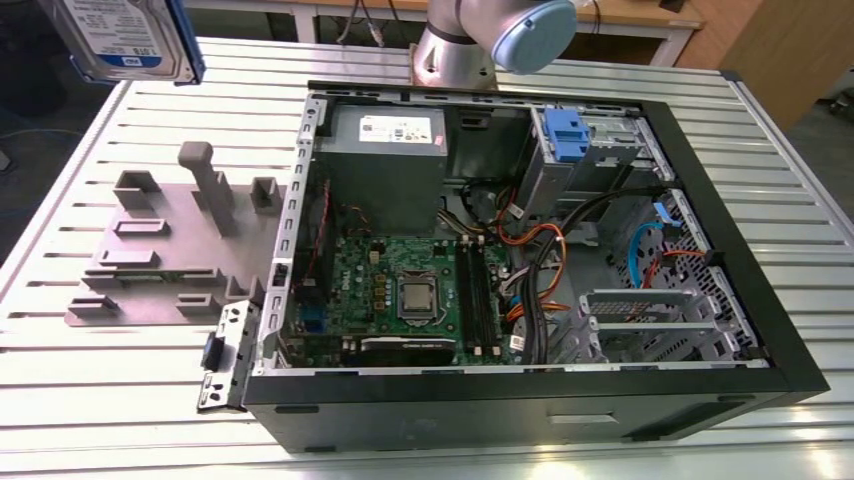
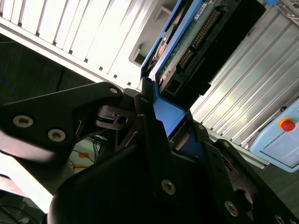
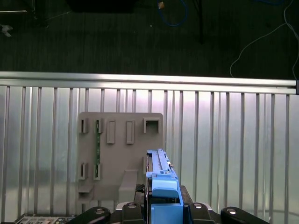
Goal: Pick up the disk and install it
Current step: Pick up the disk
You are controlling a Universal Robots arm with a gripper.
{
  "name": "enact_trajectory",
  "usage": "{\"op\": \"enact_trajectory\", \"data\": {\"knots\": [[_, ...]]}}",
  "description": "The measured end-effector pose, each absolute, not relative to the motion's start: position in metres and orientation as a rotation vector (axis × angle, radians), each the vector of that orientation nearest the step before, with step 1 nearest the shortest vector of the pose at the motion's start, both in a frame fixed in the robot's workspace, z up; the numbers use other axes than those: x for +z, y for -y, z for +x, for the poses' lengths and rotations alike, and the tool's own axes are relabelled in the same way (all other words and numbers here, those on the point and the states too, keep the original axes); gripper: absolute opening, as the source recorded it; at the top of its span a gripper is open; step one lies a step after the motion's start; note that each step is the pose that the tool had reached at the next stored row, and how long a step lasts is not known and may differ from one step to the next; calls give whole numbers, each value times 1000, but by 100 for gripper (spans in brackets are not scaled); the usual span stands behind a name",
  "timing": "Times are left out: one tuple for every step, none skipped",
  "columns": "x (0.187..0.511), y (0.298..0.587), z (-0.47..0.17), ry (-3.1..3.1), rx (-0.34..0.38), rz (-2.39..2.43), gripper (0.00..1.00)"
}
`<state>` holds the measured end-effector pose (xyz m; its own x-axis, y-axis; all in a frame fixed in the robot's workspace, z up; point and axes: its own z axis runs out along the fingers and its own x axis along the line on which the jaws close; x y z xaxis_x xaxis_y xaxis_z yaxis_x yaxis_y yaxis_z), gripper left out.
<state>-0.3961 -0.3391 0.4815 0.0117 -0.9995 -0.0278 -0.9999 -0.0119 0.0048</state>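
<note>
Disk (image 1: 120,40) is held aloft at the exterior view's upper left, clear of the bench (image 1: 107,420) — jaws clamped on its blue rail end. Gripper (image 2: 172,120) faces down over the grey fixture plate (image 3: 119,158); arm base (image 1: 491,40) stands behind the open computer case (image 1: 534,405).

The disk (image 1: 127,40) has a glossy label and blue plastic rails; the ribbed metal desk (image 1: 134,420) gleams; the grey stand (image 1: 160,250) looks matt.

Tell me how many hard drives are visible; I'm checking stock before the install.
1: the disk, held by the gripper above the table at the exterior view's upper left, outside the computer case. Others may be hidden in its bays.
</note>
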Motion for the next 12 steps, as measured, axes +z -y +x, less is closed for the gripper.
{"op": "enact_trajectory", "data": {"knots": [[482, 339, -396, -2197, 36, -2223, 36], [482, 339, -395, -2197, 36, -2223, 36], [482, 339, -395, -2196, 36, -2223, 36], [481, 339, -395, -2196, 36, -2223, 36], [481, 339, -394, -2196, 36, -2224, 36], [482, 339, -394, -2196, 36, -2224, 36], [482, 339, -394, -2196, 36, -2224, 36], [481, 339, -394, -2196, 36, -2224, 36], [481, 339, -393, -2195, 36, -2224, 36], [482, 339, -393, -2195, 36, -2224, 36], [482, 339, -393, -2195, 36, -2225, 36], [482, 339, -393, -2195, 36, -2225, 36]]}}
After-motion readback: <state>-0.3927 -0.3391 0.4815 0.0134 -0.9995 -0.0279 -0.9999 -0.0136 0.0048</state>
